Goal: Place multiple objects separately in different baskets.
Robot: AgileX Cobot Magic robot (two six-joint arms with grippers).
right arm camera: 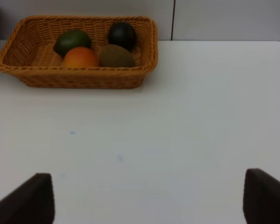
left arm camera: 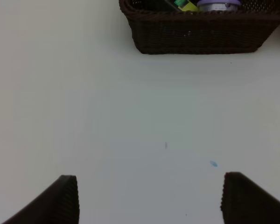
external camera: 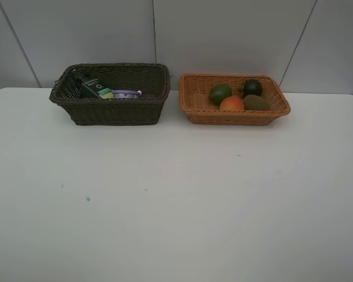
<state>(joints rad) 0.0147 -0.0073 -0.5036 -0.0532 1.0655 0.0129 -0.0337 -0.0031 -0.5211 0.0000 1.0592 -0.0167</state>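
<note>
The dark brown basket [external camera: 115, 111] stands at the back left and holds a dark green bottle [external camera: 88, 86], a purple-lidded jar [external camera: 127, 93] and a yellow-green item [external camera: 106, 93]. To its right, the light orange basket [external camera: 194, 101] holds a green lime [external camera: 220, 93], an orange-red peach [external camera: 232, 104], a dark mangosteen [external camera: 252, 87] and a brown kiwi [external camera: 256, 102]. No arm shows in the high view. My left gripper [left arm camera: 149, 198] is open over bare table, well short of the dark basket [left arm camera: 196, 32]. My right gripper [right arm camera: 147, 198] is open too, short of the orange basket [right arm camera: 79, 77].
The white table [external camera: 176, 200] carries a few small blue marks [external camera: 87, 199]. A grey panelled wall [external camera: 165, 29] rises right behind the baskets.
</note>
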